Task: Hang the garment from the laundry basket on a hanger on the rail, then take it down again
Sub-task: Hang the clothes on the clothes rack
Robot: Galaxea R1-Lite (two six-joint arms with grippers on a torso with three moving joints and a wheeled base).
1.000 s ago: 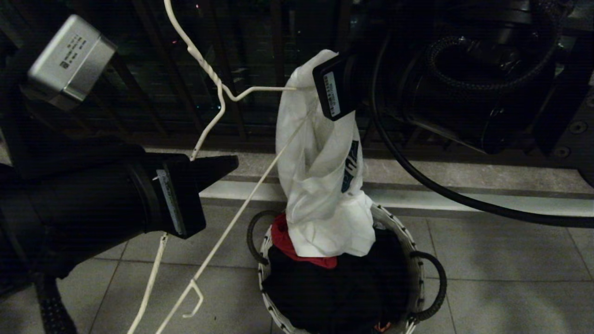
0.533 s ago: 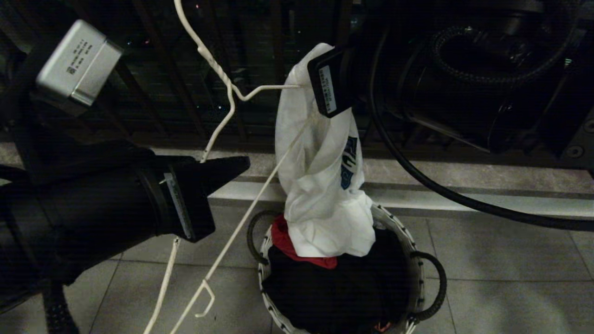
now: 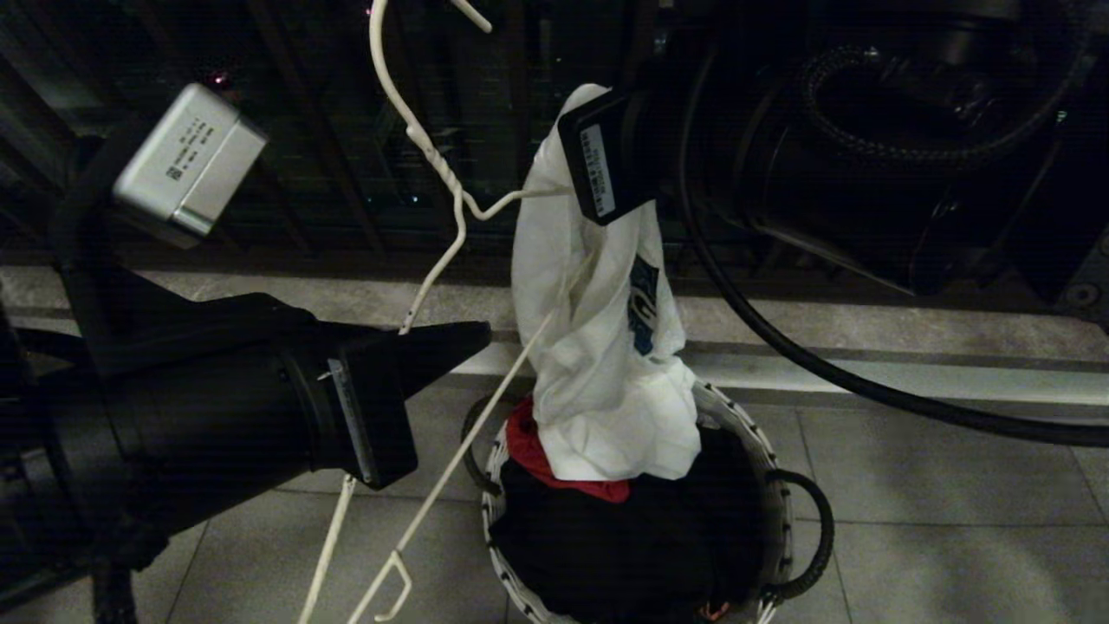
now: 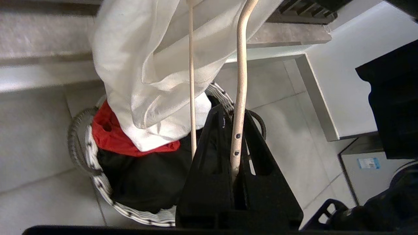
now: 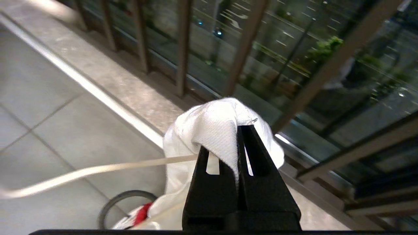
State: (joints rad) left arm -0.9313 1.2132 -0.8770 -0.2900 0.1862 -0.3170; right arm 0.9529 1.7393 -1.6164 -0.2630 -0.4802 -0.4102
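Note:
The white garment (image 3: pixel 598 347) hangs in a bunch from my right gripper (image 5: pixel 228 140), which is shut on its top fold above the laundry basket (image 3: pixel 762 459). The shirt's lower end rests in the basket, and a strip of blue print shows on it. My left gripper (image 4: pixel 235 112) is shut on one sloping arm of the white wire hanger (image 3: pixel 442 169), left of the shirt. The hanger is tilted, and its other arm reaches into the cloth just under the right gripper. The rail is out of view.
A red cloth (image 3: pixel 528 446) and dark clothes (image 3: pixel 624 546) lie in the basket on the tiled floor. A stone kerb (image 3: pixel 866 329) and dark balcony bars (image 5: pixel 183 42) run behind. A white cabinet corner (image 4: pixel 339 81) stands to one side.
My left gripper has carried the hanger to the right, toward the shirt, and the hanger has kept about the same tilt. The right gripper with the shirt has shifted slightly left.

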